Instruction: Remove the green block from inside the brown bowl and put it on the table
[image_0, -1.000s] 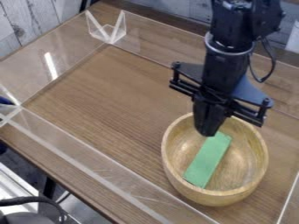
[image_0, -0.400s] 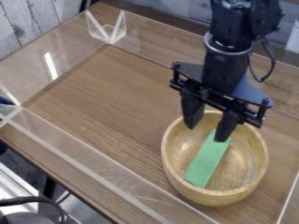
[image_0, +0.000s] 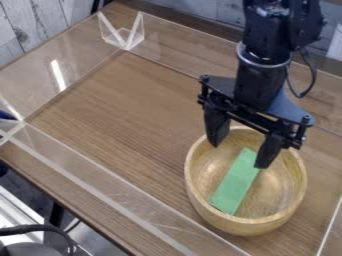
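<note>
The green block lies flat inside the brown bowl at the near right of the table, slanting from the bowl's near side toward its far rim. My gripper hangs straight down over the far end of the block, open, its two black fingers spread wide on either side of that end. Nothing is between the fingers, and the block rests on the bowl's floor.
Low clear acrylic walls border the wooden tabletop. A clear acrylic bracket stands at the far left corner. The arm's black cable trails off to the right behind the gripper.
The fingers were together over the block's far end a second ago and have since spread wide apart. The arm stays in the same spot; the block has not moved.
</note>
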